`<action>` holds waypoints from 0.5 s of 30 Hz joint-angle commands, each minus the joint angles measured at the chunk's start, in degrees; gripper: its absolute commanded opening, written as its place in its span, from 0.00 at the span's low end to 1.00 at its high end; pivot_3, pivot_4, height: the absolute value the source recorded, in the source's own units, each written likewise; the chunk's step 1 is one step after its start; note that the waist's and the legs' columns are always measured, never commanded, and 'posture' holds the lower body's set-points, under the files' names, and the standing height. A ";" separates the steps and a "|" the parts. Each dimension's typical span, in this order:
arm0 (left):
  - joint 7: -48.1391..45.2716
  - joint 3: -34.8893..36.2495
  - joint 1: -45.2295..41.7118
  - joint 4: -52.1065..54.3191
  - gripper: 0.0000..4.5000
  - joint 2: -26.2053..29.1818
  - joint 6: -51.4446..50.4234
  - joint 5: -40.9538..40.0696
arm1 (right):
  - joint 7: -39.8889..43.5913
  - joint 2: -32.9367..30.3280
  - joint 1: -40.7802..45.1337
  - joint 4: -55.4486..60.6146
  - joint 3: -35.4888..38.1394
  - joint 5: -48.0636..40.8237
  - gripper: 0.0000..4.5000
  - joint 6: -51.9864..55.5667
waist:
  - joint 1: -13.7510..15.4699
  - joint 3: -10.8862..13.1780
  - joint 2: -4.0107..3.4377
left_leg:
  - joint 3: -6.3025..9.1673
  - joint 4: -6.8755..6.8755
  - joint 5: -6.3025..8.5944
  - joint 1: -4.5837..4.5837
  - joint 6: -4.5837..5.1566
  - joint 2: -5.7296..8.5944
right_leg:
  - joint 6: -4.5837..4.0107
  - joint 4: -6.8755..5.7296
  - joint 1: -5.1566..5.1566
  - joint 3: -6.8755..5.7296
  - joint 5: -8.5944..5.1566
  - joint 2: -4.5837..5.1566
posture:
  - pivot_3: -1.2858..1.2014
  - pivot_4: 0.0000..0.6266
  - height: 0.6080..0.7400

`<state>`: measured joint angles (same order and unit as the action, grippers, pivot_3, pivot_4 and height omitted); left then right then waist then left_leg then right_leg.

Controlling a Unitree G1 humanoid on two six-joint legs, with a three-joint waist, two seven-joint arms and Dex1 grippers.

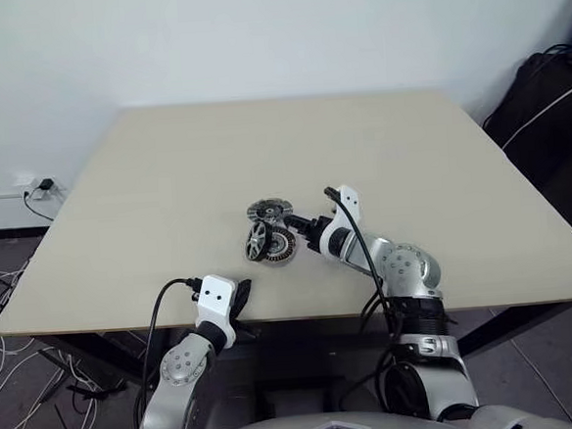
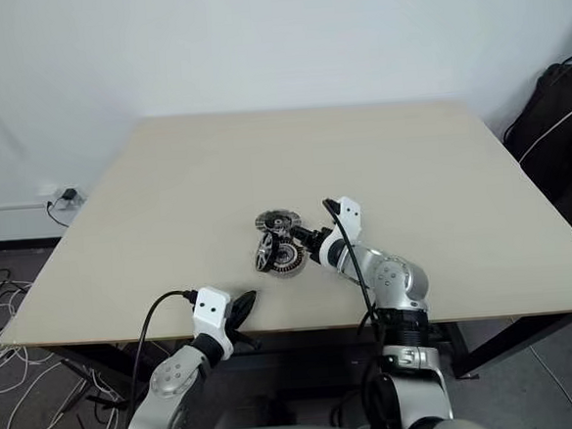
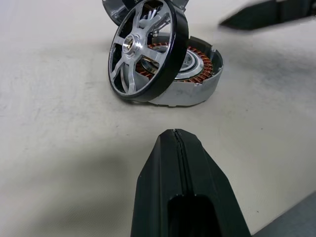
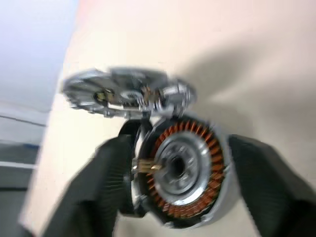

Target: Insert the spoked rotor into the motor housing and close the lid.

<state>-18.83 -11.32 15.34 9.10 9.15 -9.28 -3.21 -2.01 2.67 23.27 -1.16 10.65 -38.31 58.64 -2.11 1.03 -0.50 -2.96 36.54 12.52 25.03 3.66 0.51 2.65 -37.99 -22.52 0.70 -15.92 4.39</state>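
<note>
- Centred left to right, fairly near the front edge: rotor (image 3: pixel 148 49) leans tilted on the motor housing (image 3: pixel 195 74), lid (image 1: pixel 268 212) just behind.
- Right pincer (image 4: pixel 182 168) open astride the housing.
- Left pincer (image 3: pixel 178 148) closed, empty, near the front edge.

My two head cameras look forward and down over the whole surface (image 1: pixel 166 184) from above. Each wrist camera sits close and low along its tool, and both share the motor housing (image 3: pixel 192 74) at mid-frame.

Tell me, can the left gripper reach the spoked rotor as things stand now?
Probably yes: bare table lies between the shut left gripper and the spoked rotor, which leans on the motor housing.
</note>
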 commanded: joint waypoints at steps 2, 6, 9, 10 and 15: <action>-0.43 -0.34 -0.82 1.02 0.00 -0.11 0.88 -0.33 | 5.11 -1.47 -0.45 9.49 -8.33 1.00 0.41 0.23 | -0.19 0.00 -0.01 | 0.00 -0.01 0.00 -0.02 0.00 -0.02 | -0.01 -0.01 0.00 0.01 0.00 -0.03 | 0.52 0.00 1.00; -0.56 -0.44 -1.18 0.86 0.00 -0.08 0.80 -0.42 | 7.11 -0.29 0.44 9.92 -11.29 0.21 0.12 2.77 | 0.01 -0.01 0.01 | 0.00 0.02 0.00 -0.06 0.00 -0.02 | -0.01 -0.02 0.06 0.00 0.00 -0.03 | 0.52 0.00 1.00; -0.63 -0.50 -1.32 0.74 0.00 -0.04 0.78 -0.50 | 7.07 1.72 2.23 7.58 -14.10 2.26 0.01 2.61 | 0.03 -0.01 0.02 | 0.00 0.07 0.00 -0.05 0.00 0.00 | 0.01 -0.02 0.07 0.01 0.01 0.00 | 0.52 0.00 1.00; -0.64 -0.50 -1.39 0.67 0.00 -0.04 0.77 -0.50 | 7.14 2.01 2.66 6.98 -14.50 2.81 0.01 2.41 | 0.02 -0.01 0.02 | 0.00 0.07 0.00 -0.05 0.00 0.00 | 0.01 -0.02 0.06 0.01 0.02 0.00 | 0.52 0.00 1.00; -0.42 -0.55 -1.11 0.73 0.00 -0.19 0.81 -0.53 | 7.26 3.91 7.02 0.81 -20.05 9.33 0.01 -1.80 | 0.00 -0.03 0.05 | 0.00 0.05 0.00 -0.05 0.00 0.00 | 0.00 -0.02 0.05 0.01 0.02 0.01 | 0.52 0.00 1.00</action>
<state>-18.99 -11.81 14.71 9.00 9.13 -9.30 -3.35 5.01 5.89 28.36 0.21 -8.14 -30.84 59.15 -2.11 0.99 -0.46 -2.96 36.59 12.52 24.97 3.65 0.51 2.65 -38.01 -22.48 0.71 -15.90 4.40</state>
